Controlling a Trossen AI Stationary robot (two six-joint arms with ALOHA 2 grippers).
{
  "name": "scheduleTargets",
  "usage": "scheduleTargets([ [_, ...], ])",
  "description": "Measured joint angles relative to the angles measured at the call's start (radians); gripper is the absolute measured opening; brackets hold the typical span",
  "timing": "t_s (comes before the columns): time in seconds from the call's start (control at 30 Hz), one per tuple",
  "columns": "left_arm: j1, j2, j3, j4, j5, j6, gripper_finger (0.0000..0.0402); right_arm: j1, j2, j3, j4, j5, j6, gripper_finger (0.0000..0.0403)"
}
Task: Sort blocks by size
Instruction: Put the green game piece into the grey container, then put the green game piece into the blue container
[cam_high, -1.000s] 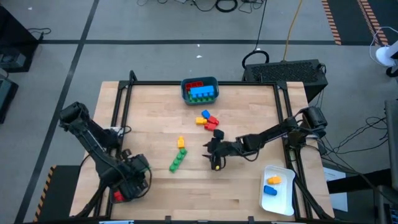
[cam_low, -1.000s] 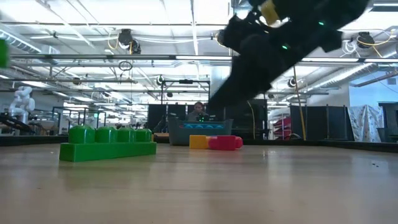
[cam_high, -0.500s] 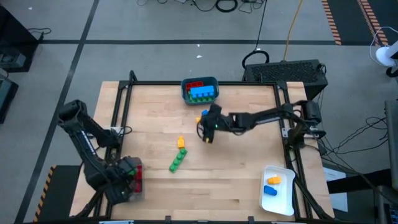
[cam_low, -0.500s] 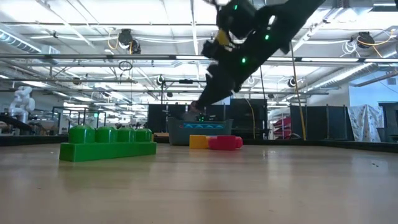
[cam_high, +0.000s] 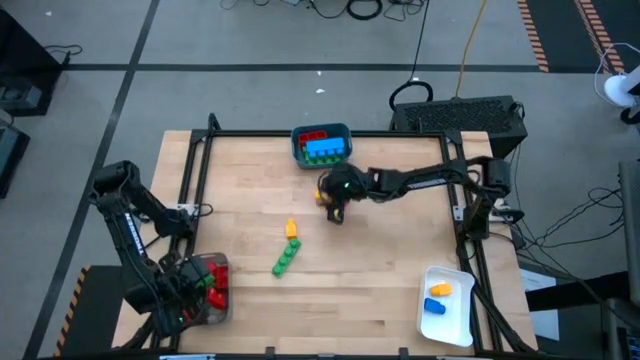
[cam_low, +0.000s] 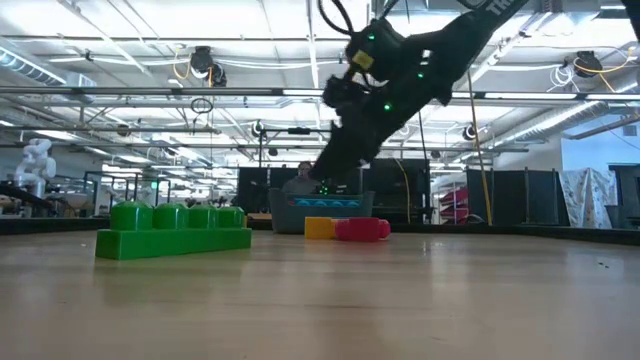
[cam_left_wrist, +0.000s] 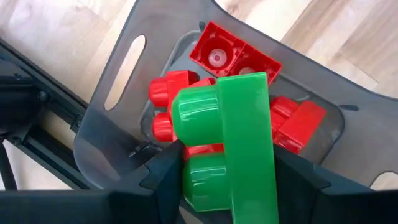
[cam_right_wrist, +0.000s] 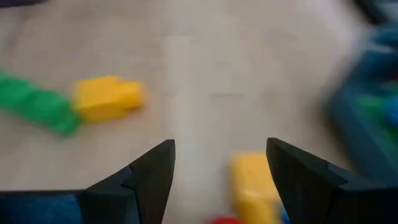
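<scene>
I have the left gripper (cam_left_wrist: 227, 180) clamped on a short green block (cam_left_wrist: 227, 146), holding it over the grey bin (cam_high: 205, 290) at the lower left of the high view, so I judge that this bin takes the short pieces; red blocks (cam_left_wrist: 233, 59) already lie in its bottom, right under the green one. The right gripper (cam_high: 335, 205) is just below the teal bin (cam_high: 322, 146) at upper centre, fingers (cam_right_wrist: 146, 177) spread wide with nothing between them, sweeping quickly over the small cluster of loose blocks (cam_low: 345, 229) there, where a yellow block (cam_right_wrist: 252, 183) shows below the gap, so I read it as still on its way to the next pick. The teal bin holds a broad blue block (cam_high: 323, 150) and a red one. The white tray (cam_high: 445, 318) at lower right carries an orange block (cam_high: 439, 290) and a blue one. In the middle of the table (cam_high: 400, 300) a long green block (cam_high: 286, 259) lies end to end with a yellow piece (cam_high: 291, 229), not yet sorted
</scene>
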Motion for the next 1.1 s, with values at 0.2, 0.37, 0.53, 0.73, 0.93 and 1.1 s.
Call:
scheduleTargets([
  [0.2, 0.001, 0.000, 0.000, -0.002, 0.009, -0.034, 0.0245, 0.104, 0.143, 0.148, -0.018, -0.097, -0.120, 0.0242],
  [0.37, 0.001, 0.001, 0.000, 0.004, 0.080, -0.079, 0.0313, 0.183, 0.262, 0.337, -0.117, -0.122, -0.276, 0.0242],
  [0.53, 0.001, 0.000, 0.003, 0.028, 0.095, -0.074, 0.0346, 0.230, 0.350, 0.489, -0.234, -0.123, -0.431, 0.0242],
  [0.73, 0.003, -0.001, 0.028, 0.029, -0.012, -0.065, 0.0348, 0.249, 0.474, 0.647, -0.385, -0.122, -0.541, 0.0242],
  [0.93, 0.006, -0.001, 0.030, 0.026, -0.060, -0.022, 0.0348, 0.250, 0.542, 0.725, -0.485, -0.123, -0.549, 0.0242],
  [1.1, 0.033, -0.001, 0.030, 0.026, -0.108, 0.042, 0.0348, 0.250, 0.548, 0.735, -0.522, -0.125, -0.543, 0.0226],
])
